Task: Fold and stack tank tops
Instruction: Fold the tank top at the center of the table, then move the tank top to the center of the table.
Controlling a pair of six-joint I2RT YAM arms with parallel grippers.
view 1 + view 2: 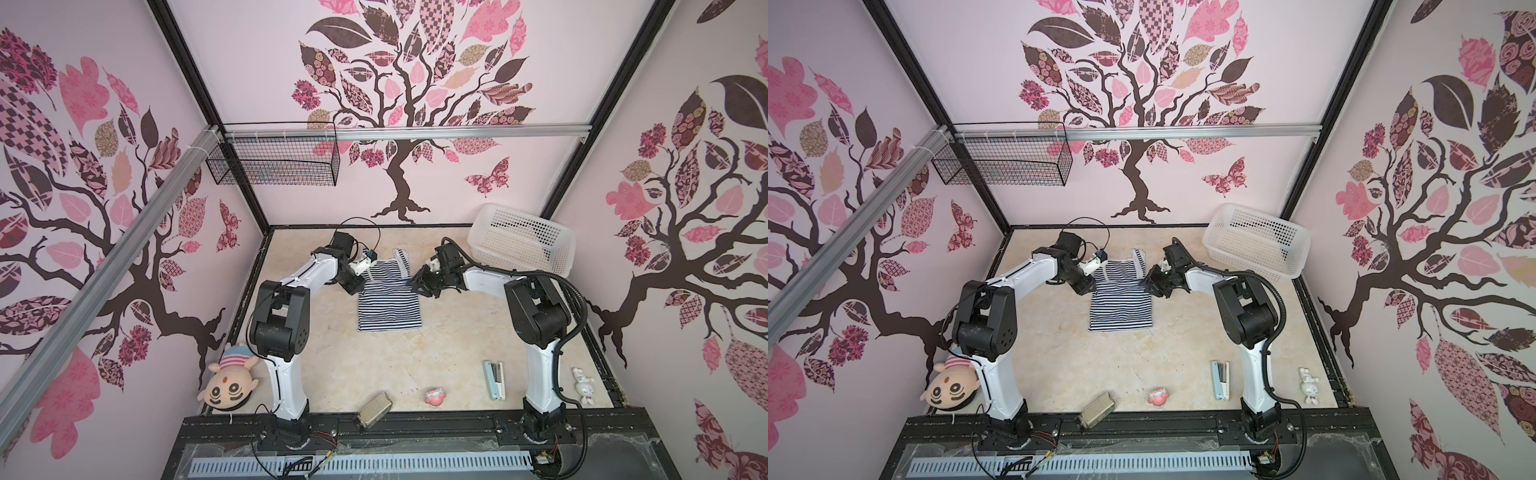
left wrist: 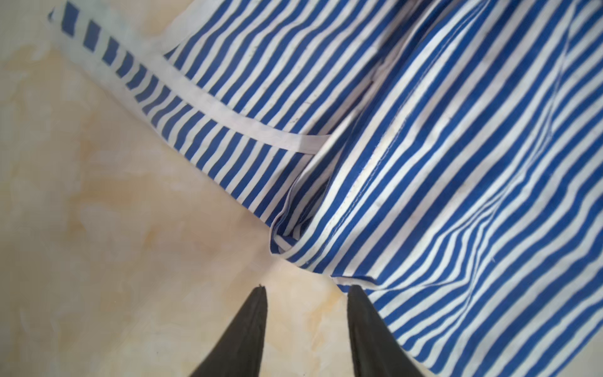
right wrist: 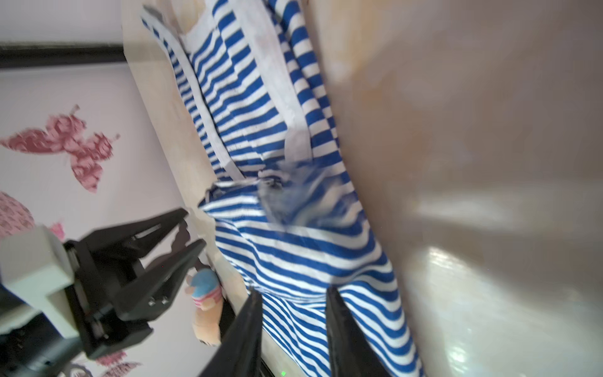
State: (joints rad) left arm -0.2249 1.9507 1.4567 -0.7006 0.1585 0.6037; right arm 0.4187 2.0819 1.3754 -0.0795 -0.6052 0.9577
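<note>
One soft navy-and-white striped tank top [image 1: 390, 305] lies on the beige marbled table [image 1: 374, 365] near the white perforated plastic basket [image 1: 511, 257] (hem doubled up across its middle). The right gripper [image 3: 293, 290], between basket and top, is parted over the cloth's edge. The left gripper [image 2: 305, 289], on the top's far side from the basket, is parted and empty.

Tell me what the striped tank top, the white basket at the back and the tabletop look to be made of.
Tank top: thin soft cloth, matte; it creases and folds over itself. Basket: likely moulded plastic, white; stiff walls pierced with even holes. Tabletop: hard, smooth, cream marble pattern, stone or laminate, cannot tell; glare shows in the right wrist view.
</note>
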